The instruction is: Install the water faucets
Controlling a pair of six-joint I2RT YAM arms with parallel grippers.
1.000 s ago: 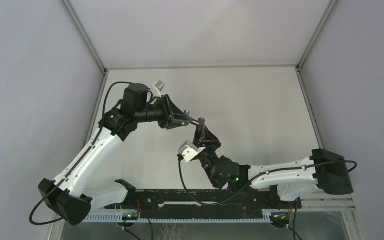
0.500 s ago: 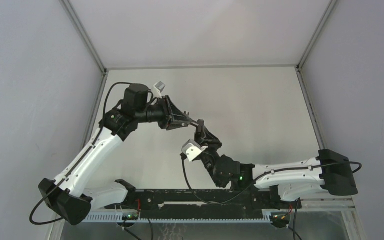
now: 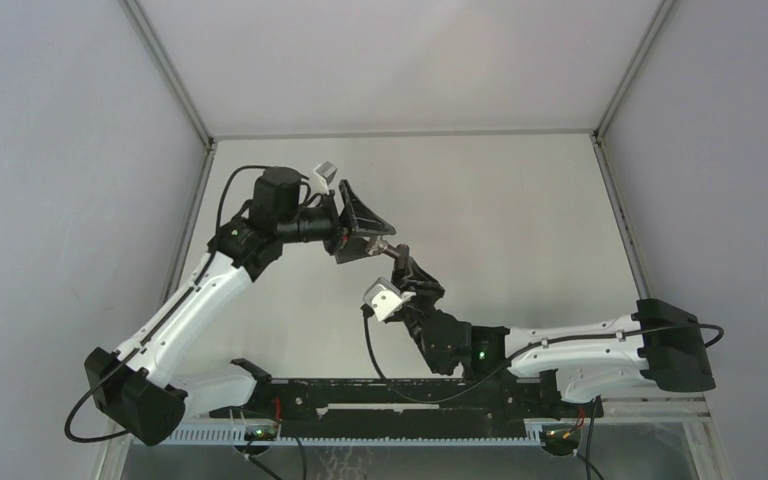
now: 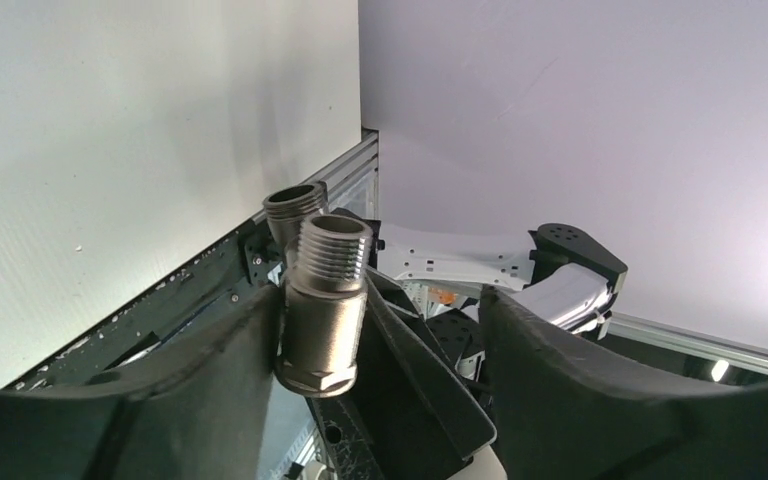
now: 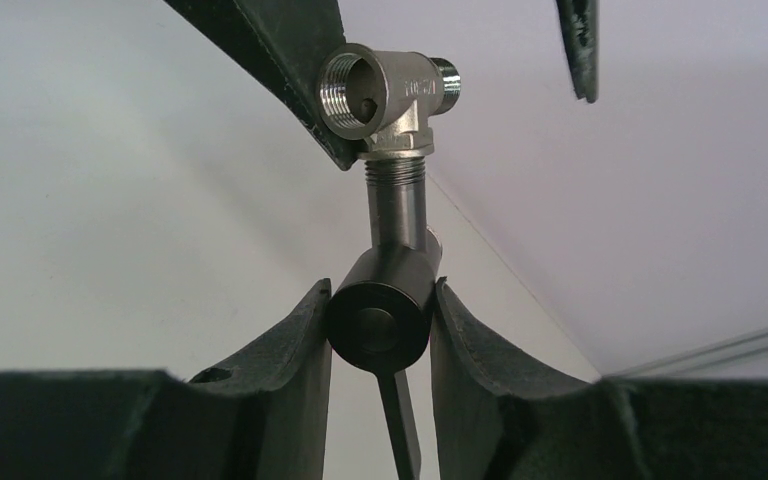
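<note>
- left claw (image 3: 380, 238) over the middle of the desk (image 3: 500, 210), left of and just behind the right claw (image 3: 401, 262); the two nearly tip to tip
- tap piece (image 5: 380, 315) between the right claw's fingers, touching both; its lever (image 5: 398, 415) below it
- tee fitting (image 5: 390, 95) on the far end of the tap piece's stem; between the left claw's fingers, against one, apart from the other

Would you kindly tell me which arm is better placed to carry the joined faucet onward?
Right, probably: the right claw is shut on the dark tap, the silvery fitting threaded onto it, while the left claw stands open around that fitting, gripping nothing.
</note>
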